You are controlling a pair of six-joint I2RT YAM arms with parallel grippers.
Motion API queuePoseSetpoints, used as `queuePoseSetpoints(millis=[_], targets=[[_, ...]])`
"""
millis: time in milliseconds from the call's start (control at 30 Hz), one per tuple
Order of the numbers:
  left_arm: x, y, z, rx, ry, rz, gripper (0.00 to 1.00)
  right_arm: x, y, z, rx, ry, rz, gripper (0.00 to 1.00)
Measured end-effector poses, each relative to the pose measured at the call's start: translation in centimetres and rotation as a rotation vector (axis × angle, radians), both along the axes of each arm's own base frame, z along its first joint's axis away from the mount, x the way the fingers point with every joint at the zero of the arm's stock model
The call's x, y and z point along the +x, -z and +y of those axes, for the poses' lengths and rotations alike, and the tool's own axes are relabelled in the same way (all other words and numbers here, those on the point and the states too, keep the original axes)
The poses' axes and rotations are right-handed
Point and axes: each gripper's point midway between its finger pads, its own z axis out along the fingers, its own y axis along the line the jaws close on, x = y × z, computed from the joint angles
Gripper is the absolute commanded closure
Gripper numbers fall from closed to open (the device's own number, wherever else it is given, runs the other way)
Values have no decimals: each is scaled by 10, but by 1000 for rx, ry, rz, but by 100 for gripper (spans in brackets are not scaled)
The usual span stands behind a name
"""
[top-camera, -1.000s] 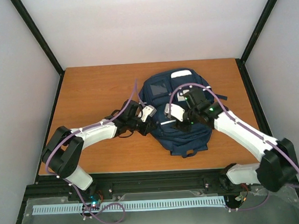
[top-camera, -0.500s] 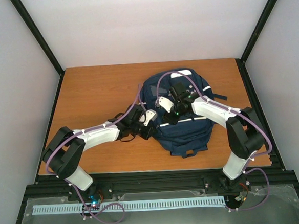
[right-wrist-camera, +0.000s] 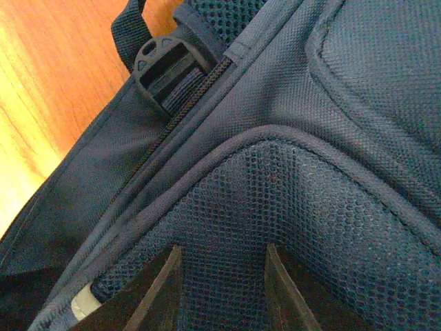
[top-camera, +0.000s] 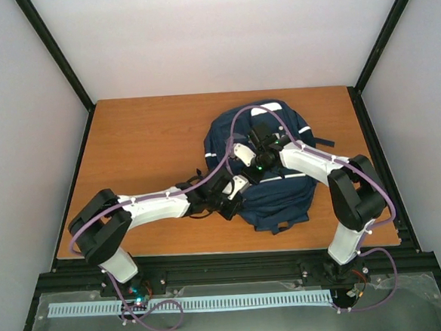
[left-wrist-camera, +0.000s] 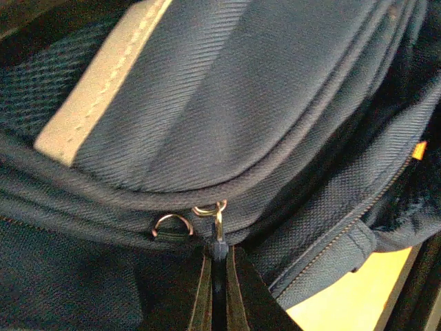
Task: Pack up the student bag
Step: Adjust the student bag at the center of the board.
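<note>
White walls box in the wooden worktop (top-camera: 143, 140), and the student bag (top-camera: 283, 195) lies right of centre. The left gripper (left-wrist-camera: 218, 254), pinching a zipper pull (left-wrist-camera: 218, 219), has slid from the bag's 9 o'clock to 7 o'clock, so the zip is probably running. The right gripper (right-wrist-camera: 220, 293), jaws spread but narrowing, has moved over the mesh pocket (right-wrist-camera: 275, 200). A buckle (right-wrist-camera: 165, 65) sits at its 11 o'clock.

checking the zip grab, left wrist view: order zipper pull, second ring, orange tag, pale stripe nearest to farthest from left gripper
1. zipper pull, centre, in the left gripper
2. second ring, just left of it
3. orange tag, right edge, and pale stripe, upper left: too close to call
</note>
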Motion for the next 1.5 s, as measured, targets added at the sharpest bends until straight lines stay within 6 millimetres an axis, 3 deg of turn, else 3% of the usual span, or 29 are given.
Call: queuePoseSetpoints(millis=[633,800,967,1133,1233,1333,1400,1500], targets=[[-8,-12,-44,45,71,-12,95,5,4,-10,1,31,30,69],[-6,-17,-55,16,76,-5,86,9,0,-17,19,56,49,66],[-8,-26,-85,-66,127,-5,78,17,-22,-40,43,110,27,57],[-10,-36,-110,-142,170,-4,60,25,-82,-91,90,239,-92,52],[-12,-29,-112,-142,172,15,54,13,-107,-120,90,301,-175,52],[-13,-29,-113,-149,178,24,43,-12,-100,-134,50,314,-186,52],[-14,-34,-113,-160,179,24,3,-29,-84,-141,10,315,-151,52],[-19,-47,-105,-177,175,12,0,-44,-69,-148,-32,312,-116,56]])
